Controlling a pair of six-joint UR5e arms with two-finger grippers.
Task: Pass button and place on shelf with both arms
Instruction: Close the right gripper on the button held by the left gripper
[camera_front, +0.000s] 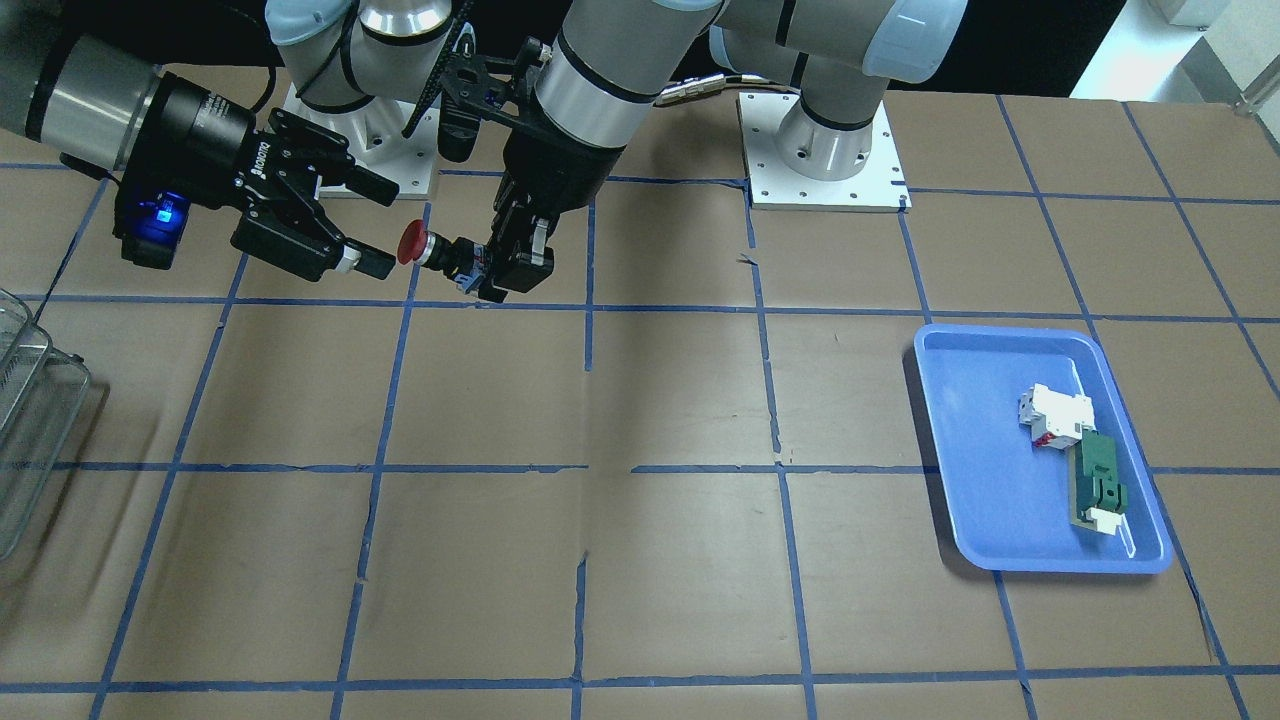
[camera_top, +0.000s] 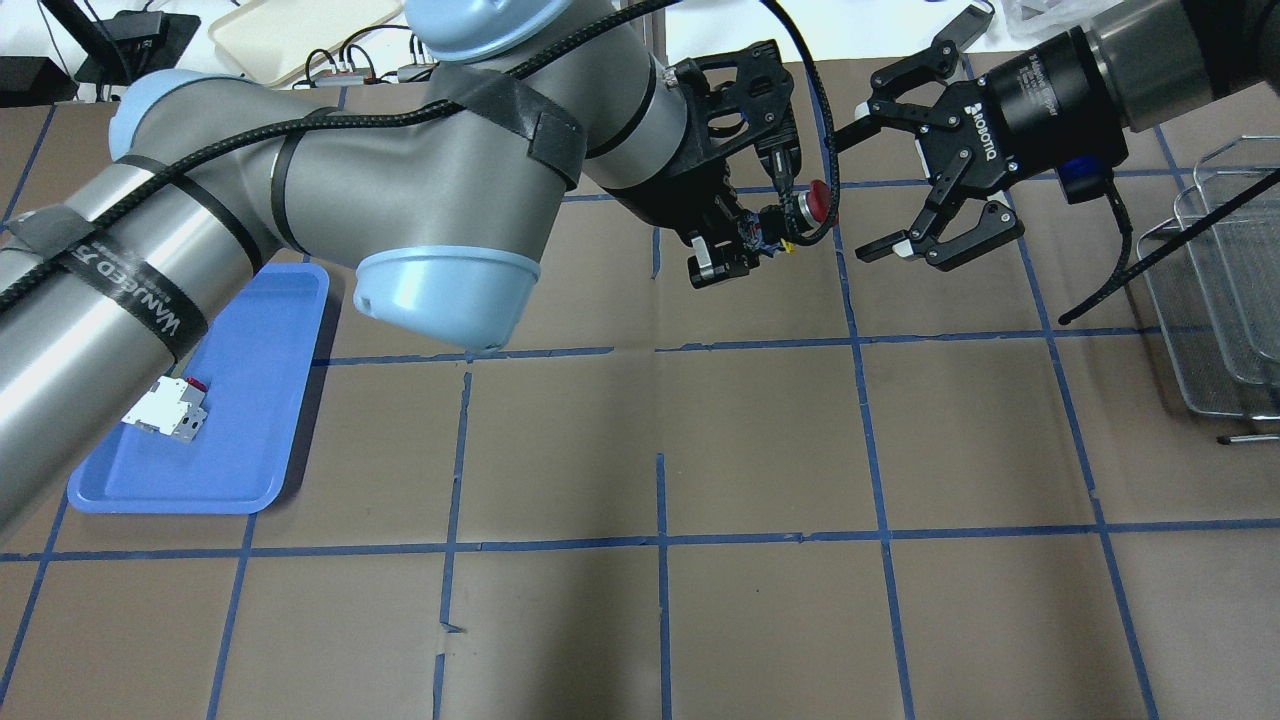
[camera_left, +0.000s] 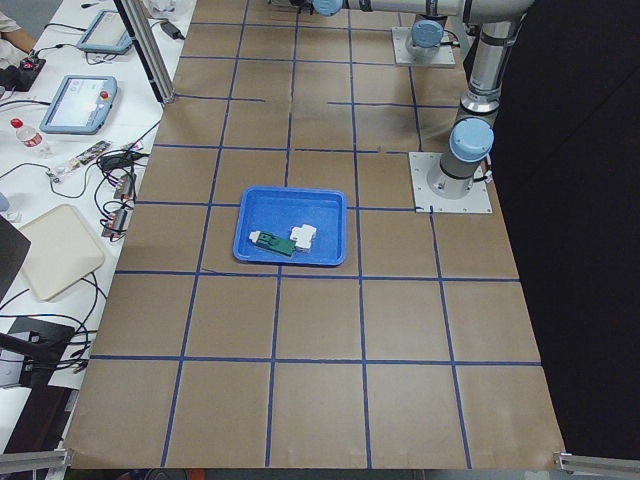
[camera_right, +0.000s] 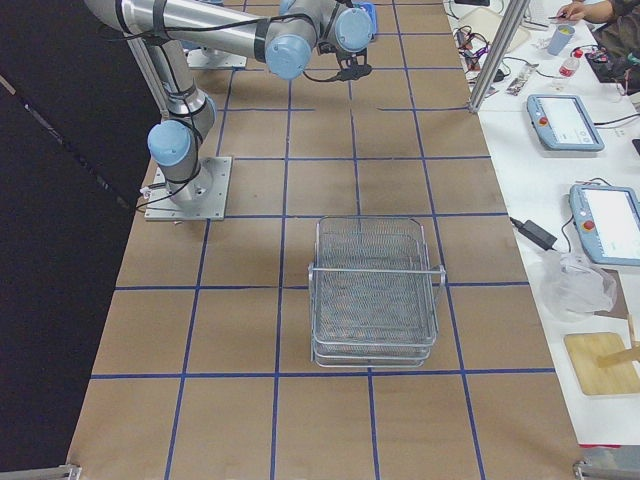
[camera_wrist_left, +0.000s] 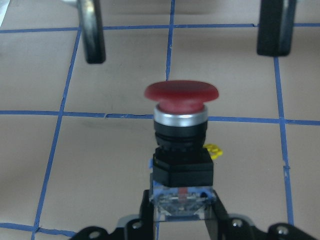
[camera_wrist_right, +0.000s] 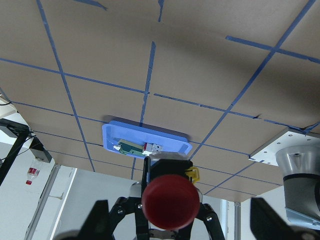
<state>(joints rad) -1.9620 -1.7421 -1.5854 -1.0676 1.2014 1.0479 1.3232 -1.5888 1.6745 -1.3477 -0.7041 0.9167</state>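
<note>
Above the brown, blue-taped bench (camera_front: 650, 560), the left gripper (camera_front: 485, 268) clamps the bluish clear rear block of a small push button (camera_front: 435, 250) with a red mushroom cap and black cylindrical body, holding it tilted in the air, cap end higher, with the cap pointing away from its own fingers. Facing it, the right gripper (camera_front: 380, 225) hangs at the same height with its jaws spread wide and the red cap aimed at the gap between them; the cap sits just short of the black fingertips (camera_top: 872, 250) and touches neither. From the right wrist camera the push button (camera_wrist_right: 170, 200) shows centred between the two open fingers, cap-on. The left wrist camera shows it (camera_wrist_left: 181, 130) upright above its own closed fingers, with the right gripper's two fingers beyond it on either side. The silver-grey wire-mesh shelf (camera_right: 375, 290) stands on the bench well away from the right gripper, on that arm's outer side. Well away on the left gripper's outer side lies a blue plastic tray (camera_front: 975, 460) holding a white blocky part (camera_front: 1055, 412) with red marks and a flat green part (camera_front: 1098, 480), touching each other.
</note>
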